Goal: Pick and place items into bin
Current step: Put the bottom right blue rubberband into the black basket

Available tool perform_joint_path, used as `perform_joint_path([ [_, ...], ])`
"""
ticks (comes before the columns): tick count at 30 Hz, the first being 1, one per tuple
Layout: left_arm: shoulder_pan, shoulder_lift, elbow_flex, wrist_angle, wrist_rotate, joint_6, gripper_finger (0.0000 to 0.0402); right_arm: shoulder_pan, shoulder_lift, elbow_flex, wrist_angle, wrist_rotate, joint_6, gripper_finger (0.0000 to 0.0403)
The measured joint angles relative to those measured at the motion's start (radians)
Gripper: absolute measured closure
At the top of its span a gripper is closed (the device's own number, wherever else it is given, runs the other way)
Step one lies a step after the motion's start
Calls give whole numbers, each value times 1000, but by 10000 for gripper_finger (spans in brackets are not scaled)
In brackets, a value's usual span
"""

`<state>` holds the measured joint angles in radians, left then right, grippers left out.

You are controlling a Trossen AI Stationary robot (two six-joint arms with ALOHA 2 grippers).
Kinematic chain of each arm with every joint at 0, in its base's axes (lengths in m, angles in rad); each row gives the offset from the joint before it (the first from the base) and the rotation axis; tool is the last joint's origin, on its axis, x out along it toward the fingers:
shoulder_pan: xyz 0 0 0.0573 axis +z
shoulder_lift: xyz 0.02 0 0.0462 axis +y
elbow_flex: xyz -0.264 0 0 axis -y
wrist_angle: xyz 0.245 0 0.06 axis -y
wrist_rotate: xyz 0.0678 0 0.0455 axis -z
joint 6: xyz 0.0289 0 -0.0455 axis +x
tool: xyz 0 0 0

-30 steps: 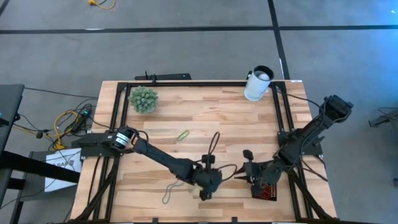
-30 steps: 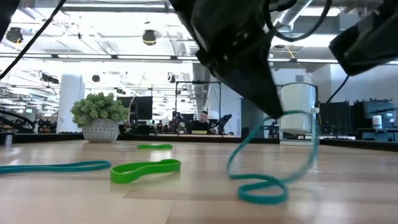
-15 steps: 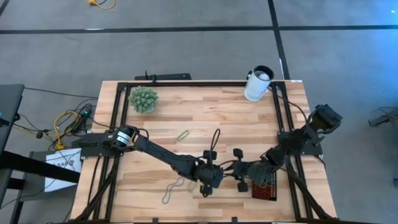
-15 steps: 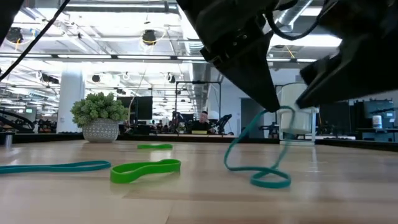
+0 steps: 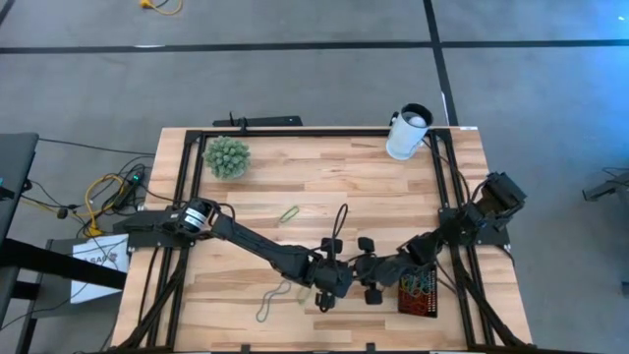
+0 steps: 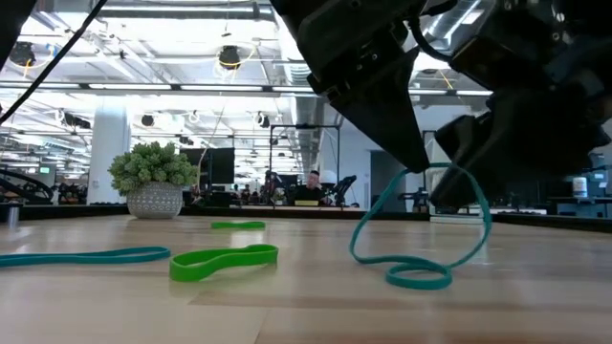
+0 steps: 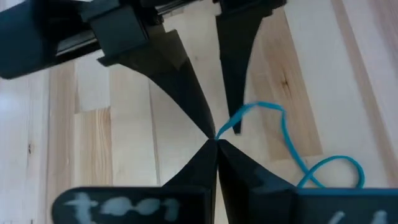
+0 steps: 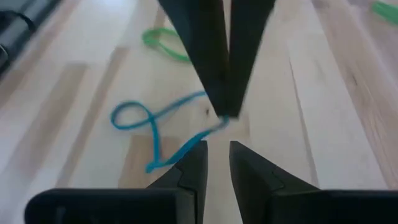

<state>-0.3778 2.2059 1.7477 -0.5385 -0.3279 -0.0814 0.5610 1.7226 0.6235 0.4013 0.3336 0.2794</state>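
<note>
A thin, floppy teal rubber band (image 6: 418,250) is hanging from the tip of the left jaws (image 7: 216,138), which are pinched fully together on its upper end; the rest is drooping in a loose curl onto the bench (image 5: 324,182) just below them. The right jaws (image 8: 217,144) are standing narrowly parted, tip to tip with the left jaws, with the band's strand lying just beside their gap and nothing clamped between them. Just beyond the right jaws, the shallow black bin (image 5: 418,291) is holding a tangle of coloured loops. A flat green band (image 6: 223,261) and a longer teal band (image 6: 84,255) are lying well off from the left jaws on the pale, wood-grained planks. A potted green plant (image 5: 226,156) and a white cylindrical cup (image 5: 406,132) are sitting along the far edge. Behind, a bright open room with ceiling lamps is showing.
</note>
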Motion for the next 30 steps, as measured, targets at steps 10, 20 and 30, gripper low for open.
perform_joint_path([
  [10, 0, -2, 1, -35, -1, -9, 401, 4, -86, 11, -245, 3, 88, 339],
  [20, 0, -3, 1, -21, -11, -9, 401, -1, -87, 11, -118, 12, 69, 339],
  [30, 1, -3, 2, -20, -14, -10, 401, -27, -32, 11, -65, -6, 8, 342],
])
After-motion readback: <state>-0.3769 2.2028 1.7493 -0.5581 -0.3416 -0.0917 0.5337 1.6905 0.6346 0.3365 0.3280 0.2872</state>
